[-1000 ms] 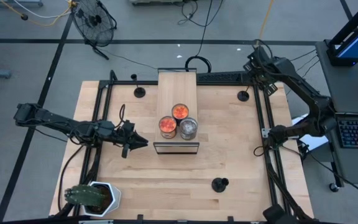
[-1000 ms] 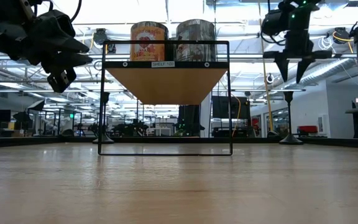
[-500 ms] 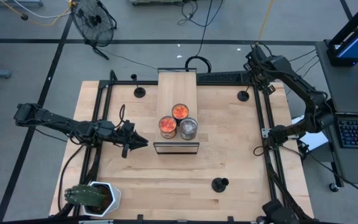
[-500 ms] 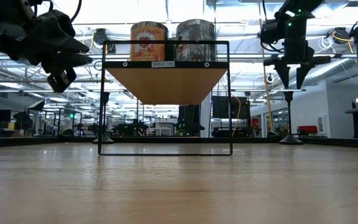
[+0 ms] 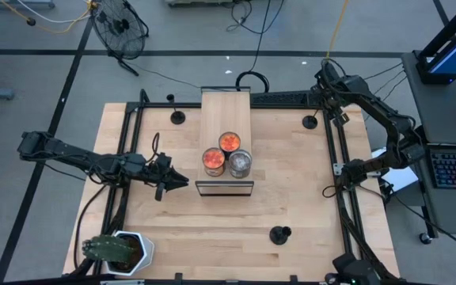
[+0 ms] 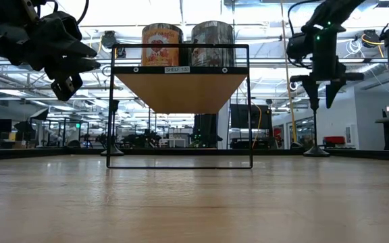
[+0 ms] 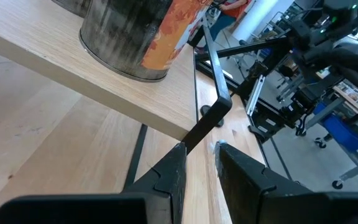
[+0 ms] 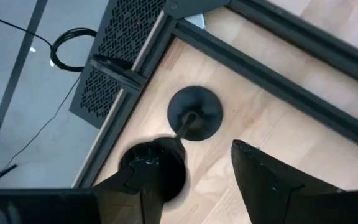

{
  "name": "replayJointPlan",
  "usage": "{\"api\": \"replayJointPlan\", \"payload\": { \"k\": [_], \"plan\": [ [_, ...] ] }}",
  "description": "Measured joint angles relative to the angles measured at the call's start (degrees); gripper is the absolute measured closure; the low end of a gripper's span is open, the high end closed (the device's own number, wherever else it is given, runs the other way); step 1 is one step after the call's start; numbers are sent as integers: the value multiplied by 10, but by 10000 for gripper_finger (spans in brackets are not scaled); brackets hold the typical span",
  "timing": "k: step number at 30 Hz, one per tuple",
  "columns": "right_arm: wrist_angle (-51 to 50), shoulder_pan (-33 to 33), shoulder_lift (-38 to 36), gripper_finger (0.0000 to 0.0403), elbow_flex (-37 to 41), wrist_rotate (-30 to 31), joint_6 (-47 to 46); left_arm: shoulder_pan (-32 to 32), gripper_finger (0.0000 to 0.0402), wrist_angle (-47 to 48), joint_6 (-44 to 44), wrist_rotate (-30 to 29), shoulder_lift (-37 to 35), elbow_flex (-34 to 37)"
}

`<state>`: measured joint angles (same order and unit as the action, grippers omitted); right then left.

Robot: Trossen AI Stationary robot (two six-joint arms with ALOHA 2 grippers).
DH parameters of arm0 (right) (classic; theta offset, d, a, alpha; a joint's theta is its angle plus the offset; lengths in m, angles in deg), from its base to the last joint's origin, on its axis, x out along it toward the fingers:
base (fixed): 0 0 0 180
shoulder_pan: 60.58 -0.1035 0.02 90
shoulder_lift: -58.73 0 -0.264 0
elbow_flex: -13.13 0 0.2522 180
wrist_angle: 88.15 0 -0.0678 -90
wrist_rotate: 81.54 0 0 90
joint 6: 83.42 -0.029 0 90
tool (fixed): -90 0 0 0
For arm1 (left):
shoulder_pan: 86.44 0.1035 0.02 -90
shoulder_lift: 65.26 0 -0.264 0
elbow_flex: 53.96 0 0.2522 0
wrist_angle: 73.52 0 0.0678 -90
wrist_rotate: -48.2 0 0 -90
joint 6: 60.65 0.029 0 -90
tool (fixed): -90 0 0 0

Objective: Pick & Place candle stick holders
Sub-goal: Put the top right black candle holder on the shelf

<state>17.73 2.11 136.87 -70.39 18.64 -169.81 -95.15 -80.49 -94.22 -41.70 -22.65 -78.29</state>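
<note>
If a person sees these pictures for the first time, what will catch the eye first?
Probably the wooden shelf at the table's middle, with three cans near its front edge. Next, the right gripper, open, hanging above a black candle stick holder in the far right corner, and the left gripper beside the shelf.
</note>
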Motion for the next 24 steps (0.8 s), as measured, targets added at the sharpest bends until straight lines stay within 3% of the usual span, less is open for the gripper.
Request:
{"api": "replayJointPlan", "payload": {
  "k": [9, 13, 16, 24],
  "plan": [
    [138, 0, -2, 236, 60, -31, 9, 0, 309, 0, -18, 0, 0, 0],
    [143, 0, -2, 242, 63, -30, 13, 0, 309, 0, -30, 0, 0, 0],
    [126, 0, -2, 268, 63, -28, 20, 0, 309, 0, -30, 0, 0, 0],
    [95, 1, -3, 385, 64, -12, 75, 0, 309, 0, -30, 0, 0, 0]
  ]
}}
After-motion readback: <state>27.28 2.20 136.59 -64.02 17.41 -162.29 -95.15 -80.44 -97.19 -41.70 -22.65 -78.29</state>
